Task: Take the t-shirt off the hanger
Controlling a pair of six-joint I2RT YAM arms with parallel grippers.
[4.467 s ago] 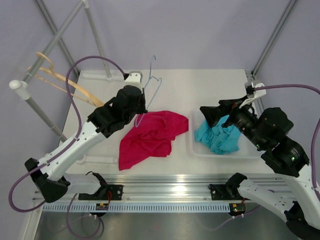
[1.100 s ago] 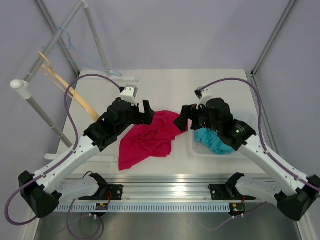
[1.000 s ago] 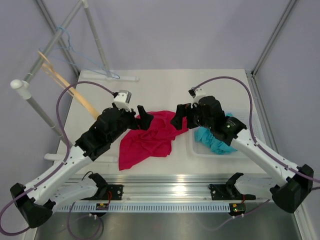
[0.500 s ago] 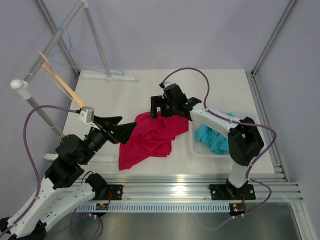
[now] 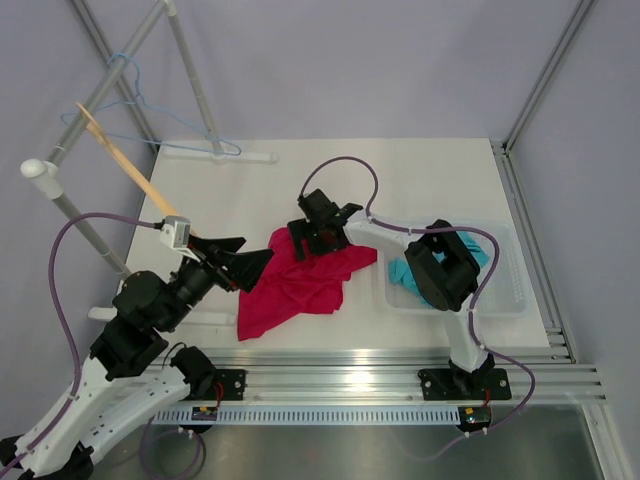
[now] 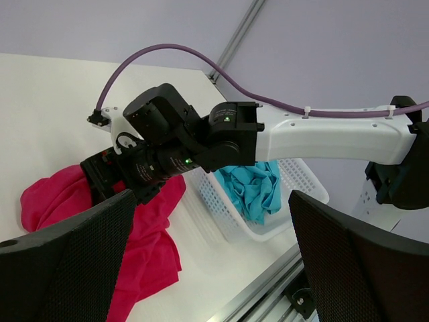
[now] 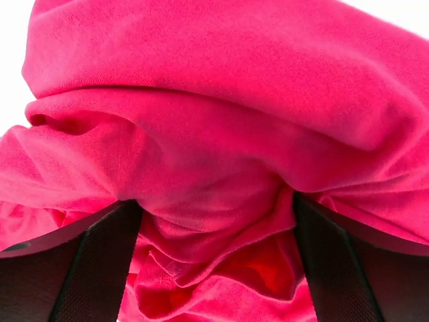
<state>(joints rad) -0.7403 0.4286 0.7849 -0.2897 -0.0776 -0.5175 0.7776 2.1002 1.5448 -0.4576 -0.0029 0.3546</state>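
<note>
Entry: one magenta t-shirt (image 5: pixel 300 285) lies crumpled on the table (image 5: pixel 420 170), on no hanger. You have two hangers on the rail: one blue wire hanger (image 5: pixel 150 137) and one wooden hanger (image 5: pixel 125 165). The right gripper (image 7: pixel 214 255) is spread, its fingers astride a fold at the shirt's far edge. The left gripper (image 6: pixel 214 268) is spread wide and holds nothing, raised just left of the shirt. One white basket (image 5: pixel 450 311) holds one teal cloth bundle (image 6: pixel 251 188).

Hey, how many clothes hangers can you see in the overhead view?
2. A blue wire hanger hangs from the rack at the back left. A wooden hanger hangs on the same rack just below it. The crumpled cloth could hide another.
</note>
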